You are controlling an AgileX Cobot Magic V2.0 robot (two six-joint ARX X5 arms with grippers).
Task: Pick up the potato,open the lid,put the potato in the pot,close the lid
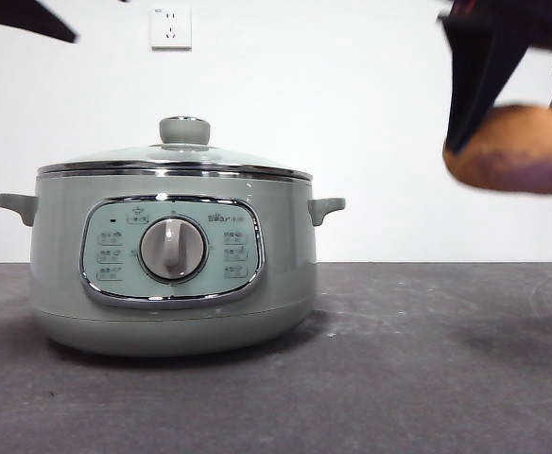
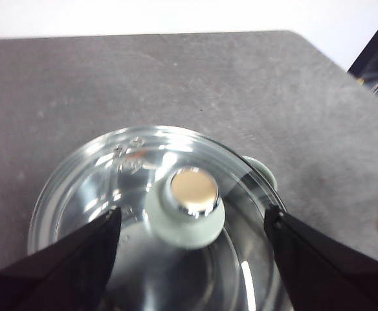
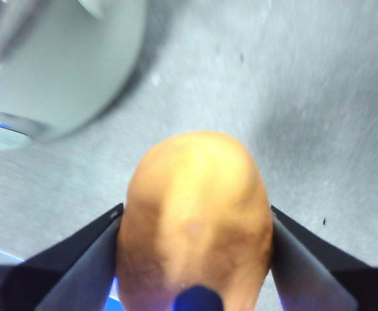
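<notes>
The pot [image 1: 172, 260] sits on the dark grey counter [image 1: 427, 359] in the left half of the front view, its chrome-framed control panel [image 1: 172, 251] and central dial [image 1: 173, 249] facing the camera. 2 small side handles stick out, 1 at each side. The lid [image 1: 174, 159] is seated on the pot's rim, closed, with its pale green knob [image 1: 184, 130] on top. Through the glass in the left wrist view nothing can be made out inside the pot; reflections cover most of the dome.

The left end effector [image 2: 192, 223] hangs above the lid [image 2: 156, 201], its 2 jaws spread wide on either side of the knob [image 2: 186, 207] and clear of it. In the front view it shows only as a black tip at the upper left corner.

The right end effector [image 1: 503, 128] is at the upper right of the front view, well above the counter and apart from the pot. It pinches the potato [image 1: 512, 149] between its 2 jaws. In the right wrist view the potato [image 3: 195, 220] fills the gap between the jaws, each pressed against 1 side of it, with the pot's wall [image 3: 66, 65] blurred in the upper left of that frame.

A white wall socket [image 1: 170, 27] sits on the wall behind the pot.
</notes>
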